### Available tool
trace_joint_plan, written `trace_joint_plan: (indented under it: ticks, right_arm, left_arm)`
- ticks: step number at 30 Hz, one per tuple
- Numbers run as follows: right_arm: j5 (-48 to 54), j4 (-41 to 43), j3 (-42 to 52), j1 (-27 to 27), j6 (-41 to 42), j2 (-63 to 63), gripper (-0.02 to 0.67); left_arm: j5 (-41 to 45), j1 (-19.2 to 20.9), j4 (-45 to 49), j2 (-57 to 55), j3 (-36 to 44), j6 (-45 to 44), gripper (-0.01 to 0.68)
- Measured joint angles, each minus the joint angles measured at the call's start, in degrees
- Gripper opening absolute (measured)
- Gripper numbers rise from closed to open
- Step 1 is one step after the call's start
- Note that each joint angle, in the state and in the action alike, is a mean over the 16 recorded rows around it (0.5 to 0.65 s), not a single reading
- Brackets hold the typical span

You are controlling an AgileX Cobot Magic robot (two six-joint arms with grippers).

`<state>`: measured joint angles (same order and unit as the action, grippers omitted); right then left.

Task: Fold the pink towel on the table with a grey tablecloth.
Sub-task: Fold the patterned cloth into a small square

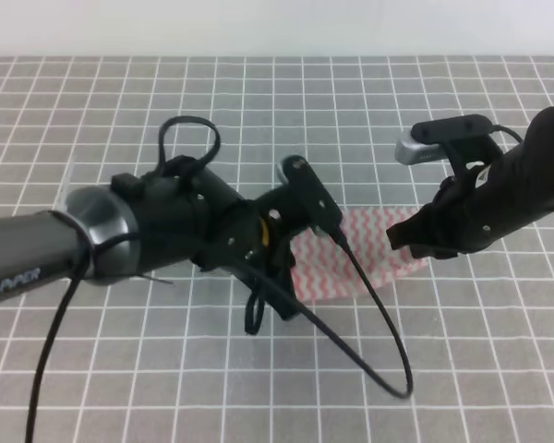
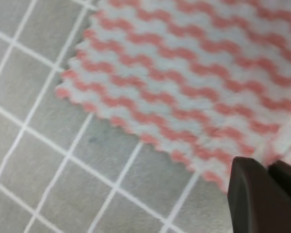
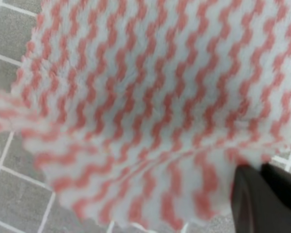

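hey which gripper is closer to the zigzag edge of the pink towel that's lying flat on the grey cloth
Left. In the left wrist view the left gripper sits right at the pink towel's flat zigzag edge. The right gripper is at a raised, rumpled part of the towel instead.

Towel between two arms at mid-frame

In the high view the pink towel (image 1: 369, 254) lay on the desk (image 1: 258, 92) just right of centre, the left arm crossing in from the left edge over its left part and the right arm reaching in from the right edge over its right end. In the left wrist view the towel filled the upper right, with the left gripper's fingers (image 2: 254, 199) at the lower right corner.
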<state>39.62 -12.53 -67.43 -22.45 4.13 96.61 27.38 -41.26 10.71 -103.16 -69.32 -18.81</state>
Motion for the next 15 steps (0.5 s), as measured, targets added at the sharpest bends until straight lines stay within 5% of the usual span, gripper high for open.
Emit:
trace_joint_plan:
  ticks: [15]
  right_arm:
    - [-0.55, 1.44, -0.07, 0.01, -1.27, 0.31, -0.016]
  left_arm:
    - [-3.14, 1.3, 0.29, -1.52, -0.05, 1.97, 0.0]
